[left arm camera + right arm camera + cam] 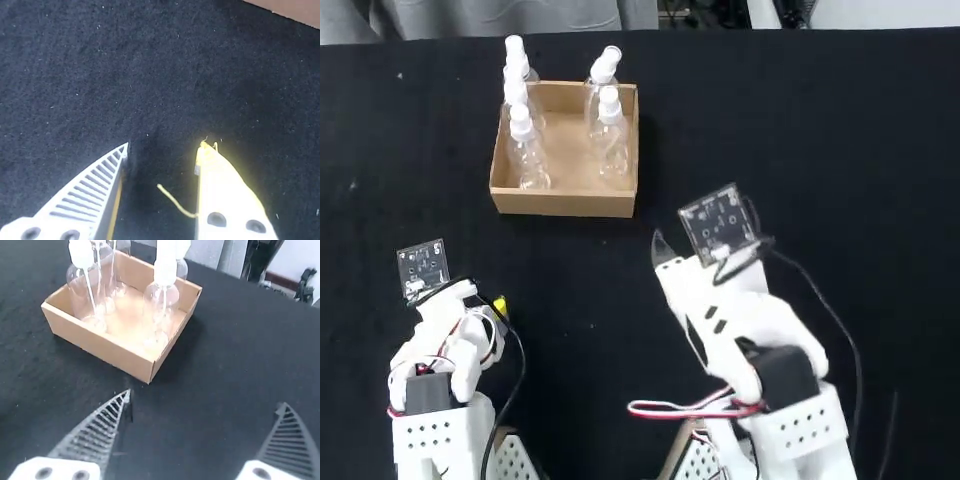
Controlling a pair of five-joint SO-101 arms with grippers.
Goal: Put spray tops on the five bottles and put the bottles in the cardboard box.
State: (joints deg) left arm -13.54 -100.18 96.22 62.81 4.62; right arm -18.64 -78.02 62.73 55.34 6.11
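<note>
At the near left of the table (860, 140), the left arm (445, 345) sits folded back over its base, wrist turned down. Its own wrist view puts the left gripper (164, 149) low over the black cloth with the jaws somewhat parted. One finger is white and ribbed, the other yellow-tinged with a loose thread beside it.

Further along, toward the far side, is the cardboard box (562, 205). All five bottles (527, 152) stand upright inside it, each capped with a white spray top (609, 97) — three along its left wall, two along its right.

Right of the box, the right arm (750, 335) leans forward, its tip near the box's near right corner but apart from it. The right gripper (206, 400) has its jaws spread wide, with the box ahead of them.

The high view lets the bottles be counted. The right wrist view adds the thin tubes running down inside them — and the bare cardboard floor between the two rows.
</note>
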